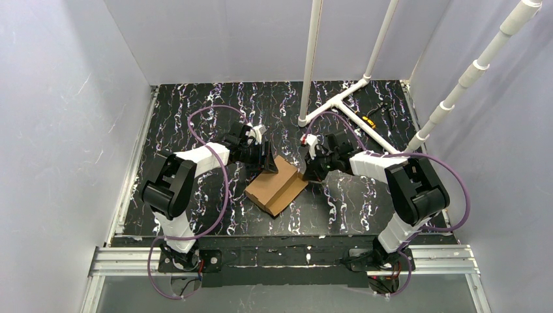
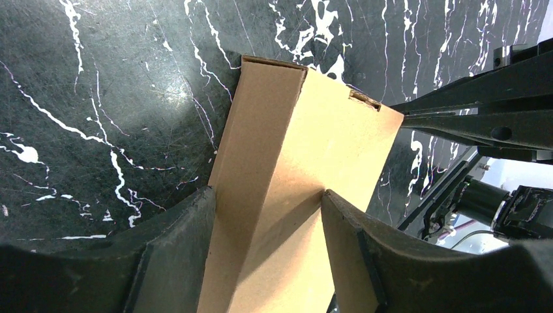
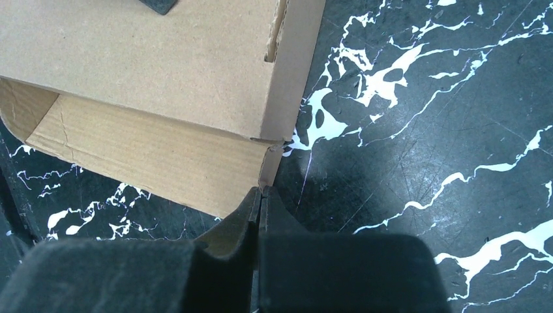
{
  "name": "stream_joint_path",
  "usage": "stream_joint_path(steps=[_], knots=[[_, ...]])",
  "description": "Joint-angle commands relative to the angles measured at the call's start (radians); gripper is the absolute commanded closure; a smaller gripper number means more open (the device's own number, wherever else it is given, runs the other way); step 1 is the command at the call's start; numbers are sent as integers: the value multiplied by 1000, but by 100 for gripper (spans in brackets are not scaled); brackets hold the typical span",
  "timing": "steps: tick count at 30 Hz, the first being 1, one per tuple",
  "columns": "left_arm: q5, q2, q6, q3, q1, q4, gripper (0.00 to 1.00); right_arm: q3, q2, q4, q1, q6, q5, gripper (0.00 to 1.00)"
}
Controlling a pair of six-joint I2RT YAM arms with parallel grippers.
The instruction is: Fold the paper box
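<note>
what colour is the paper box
The paper box is plain brown, unmarked cardboard, clearest in the right wrist view.

Right wrist view: paper box (image 3: 163,65) cropped top-left.

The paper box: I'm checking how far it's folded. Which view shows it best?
Top external: only there does the whole paper box show. Left wrist crops it to one end; right wrist to a corner.

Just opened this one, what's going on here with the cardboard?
Both arms are at the paper box in the middle of the table. The left tool straddles one end, touching both sides. The right tool is shut, its tips at a box corner, where the lid sits slightly raised over the base.
</note>
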Motion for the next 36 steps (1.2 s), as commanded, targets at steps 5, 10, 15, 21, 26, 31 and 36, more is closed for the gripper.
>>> stream_joint_path(steps=[5, 10, 15, 21, 26, 31, 36], knots=[[-3, 19, 14, -19, 2, -12, 43, 22, -5, -28, 9, 14, -23, 99], [11, 19, 20, -22, 2, -13, 43, 65, 0, -67, 45, -12, 13, 99], [24, 20, 33, -24, 2, -17, 43, 102, 2, -117, 66, -50, 47, 99], [46, 20, 57, -18, 2, -28, 44, 184, 31, -213, 69, -102, 70, 99], [62, 30, 77, -3, -2, -46, 44, 254, 72, -303, 76, -131, 78, 99], [71, 41, 80, 8, -8, -54, 44, 321, 113, -370, 82, -135, 84, 99], [68, 46, 78, 15, -10, -57, 44, 401, 145, -438, 91, -147, 94, 99]])
